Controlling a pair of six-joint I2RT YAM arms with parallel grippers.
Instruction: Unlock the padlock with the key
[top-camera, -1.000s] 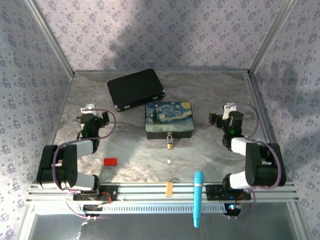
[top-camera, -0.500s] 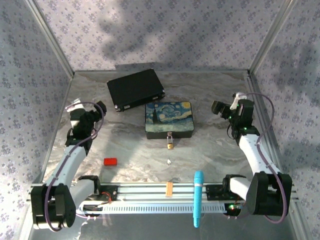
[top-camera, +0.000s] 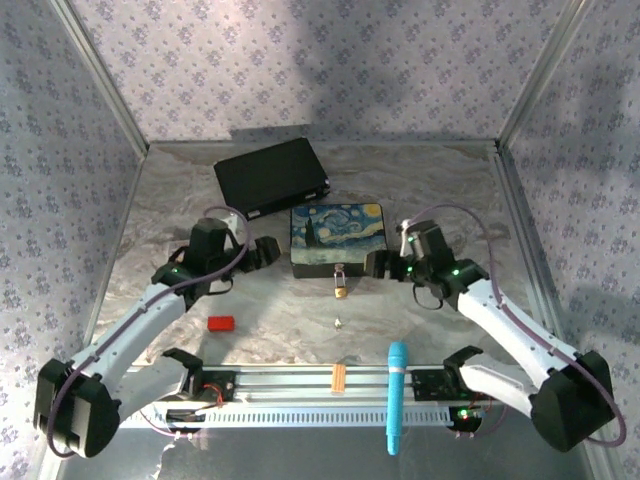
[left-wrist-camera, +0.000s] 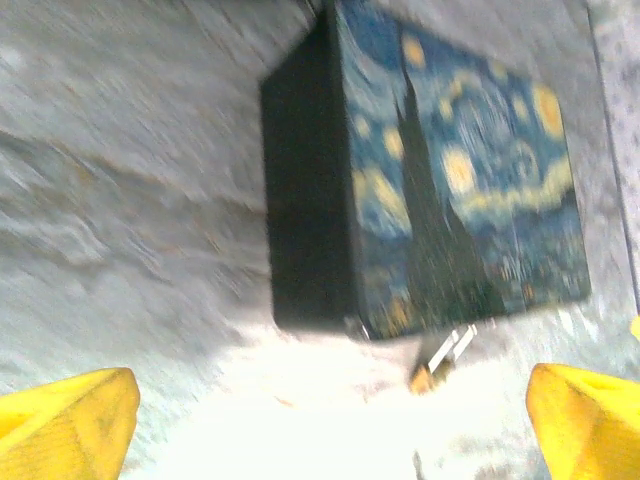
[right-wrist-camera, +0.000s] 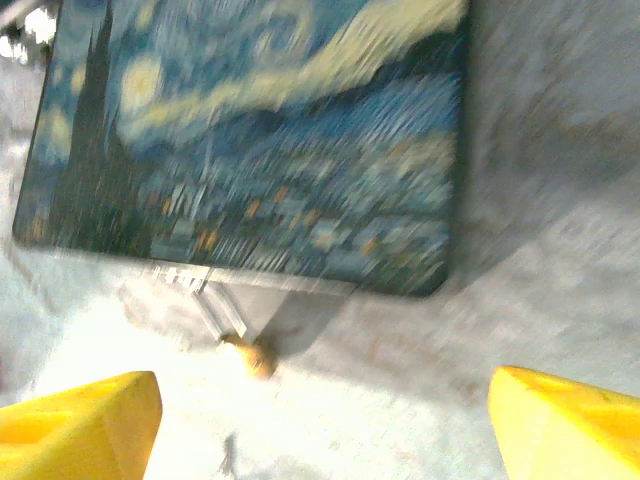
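Padlock (top-camera: 341, 287) and key (top-camera: 338, 323) both lie untouched, so the work looks to be at the approach stage, with nothing grasped yet. The padlock sits just below the middle of the overhead frame, at the front edge of the painted box (top-camera: 338, 235). Its small brass body rests on the table (top-camera: 440, 190), and its thin silver shackle reaches up to the box front, apparently hooked there. The key is a tiny pale sliver a little lower in the frame, apart from the padlock.

The left gripper (top-camera: 265, 250) hovers beside the box's left side and the right gripper (top-camera: 380, 263) beside its right. Each has its jaws spread wide and empty.

Both wrist views are blurred. The left one shows the padlock (left-wrist-camera: 440, 362) at lower centre-right, under the box corner. The right one shows it (right-wrist-camera: 250, 355) at lower left, between that gripper's yellow fingertips (right-wrist-camera: 80, 425).

Next, one gripper probably has to pinch the flat key off the table while the other steadies the brass body. Both are very small, so the aim must be fine.
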